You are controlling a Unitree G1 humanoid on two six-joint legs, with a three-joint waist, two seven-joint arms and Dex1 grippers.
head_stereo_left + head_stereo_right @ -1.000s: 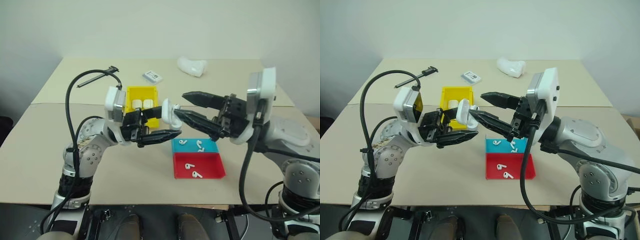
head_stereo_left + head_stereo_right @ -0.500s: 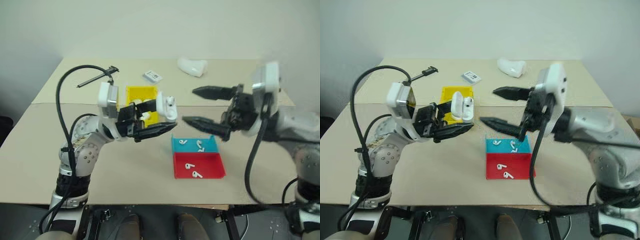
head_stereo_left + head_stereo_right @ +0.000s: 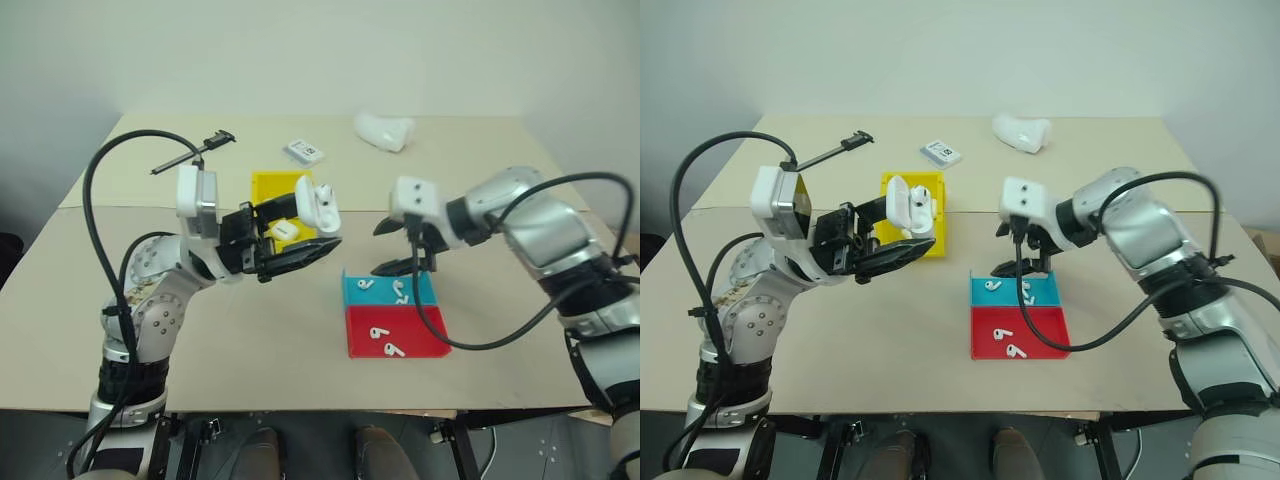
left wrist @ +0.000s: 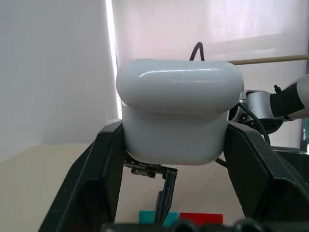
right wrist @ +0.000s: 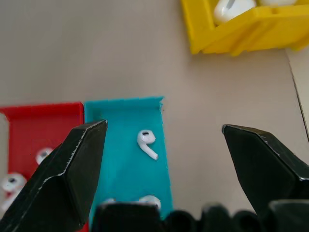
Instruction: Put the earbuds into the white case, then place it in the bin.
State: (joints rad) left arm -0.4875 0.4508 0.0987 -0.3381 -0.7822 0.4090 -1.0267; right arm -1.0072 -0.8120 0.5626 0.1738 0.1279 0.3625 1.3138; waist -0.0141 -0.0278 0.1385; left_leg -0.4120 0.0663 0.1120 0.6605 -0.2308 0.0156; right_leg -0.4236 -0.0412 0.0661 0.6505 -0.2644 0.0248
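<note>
Right gripper [image 3: 1025, 250] has left the held white case [image 3: 902, 204], where it worked a second ago, and swung down over the blue tray [image 3: 985, 292]. Judgement: one insertion appears finished and a further earbud is being fetched. In the right wrist view its fingers [image 5: 72, 166] stand wide apart and empty, bracketing the tray, with one earbud [image 5: 146, 141] lying between them on the blue floor. More earbuds lie in the red tray [image 3: 1040, 341] adjoining at 6 o'clock.

Left gripper [image 3: 295, 255] is clamped fully on the case body, lid flipped open. The case is raised above the table [image 3: 840, 340], now in front of the yellow bin [image 3: 892, 185], having shifted slightly toward 9 o'clock; the bin already holds other white cases.

Pose: right forearm reaches in from 3 o'clock, wrist bent, gripper pitched steeply downward. Left arm is elbow-low, gripper aimed roughly level toward 3 o'clock, presenting the case opening upward.
</note>
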